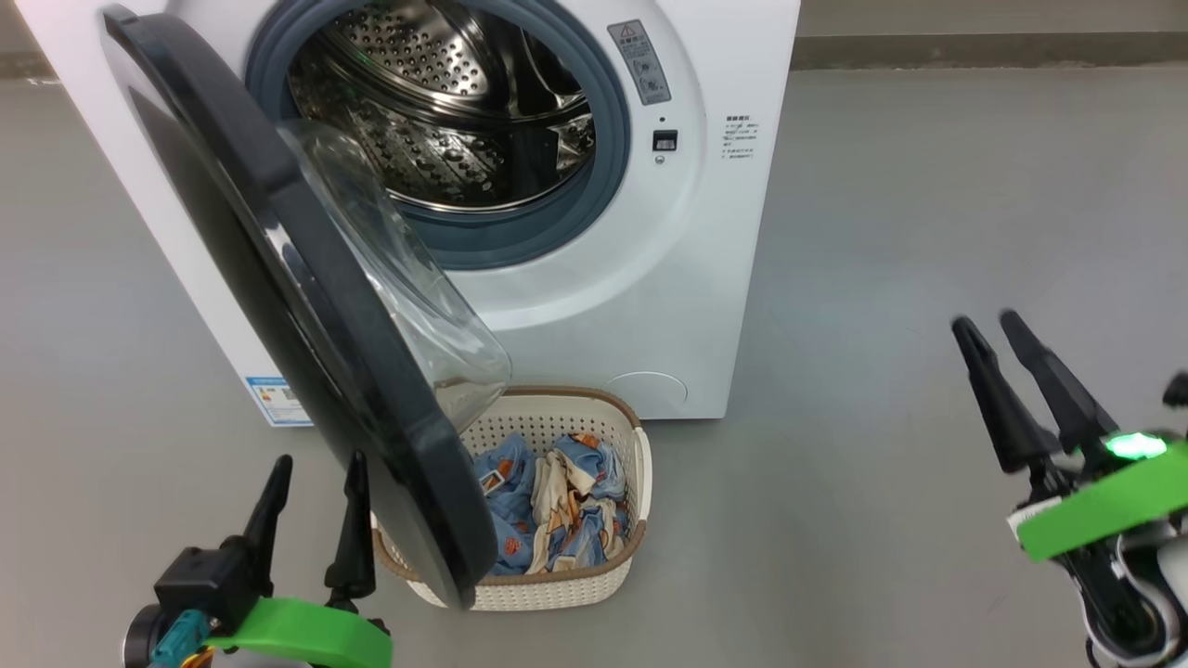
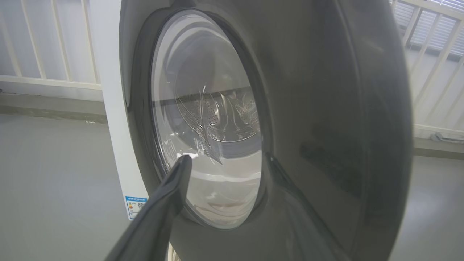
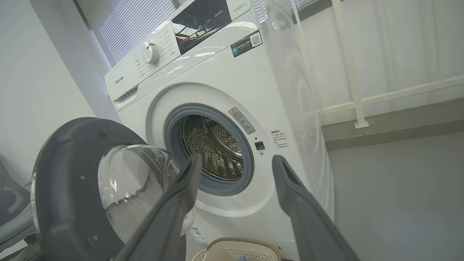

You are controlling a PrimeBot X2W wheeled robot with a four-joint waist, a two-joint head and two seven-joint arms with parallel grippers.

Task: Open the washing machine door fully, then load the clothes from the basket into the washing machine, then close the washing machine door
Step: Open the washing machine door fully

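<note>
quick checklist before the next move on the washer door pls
1. Washing machine door fully open: not ok, it stands partway and overhangs the basket.
2. Left hand open and empty: ok, at the door's outer face.
3. Left hand touching the door: cannot tell.
4. Right hand open, empty, away from the door: ok.
5. Clothes in the basket: ok.
6. Drum free of items: ok, as far as it shows.

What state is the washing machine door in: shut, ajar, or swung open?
Open. The washing machine door stands swung out from the washing machine, leaving the steel drum exposed. Whether it is at full swing cannot be told.
</note>
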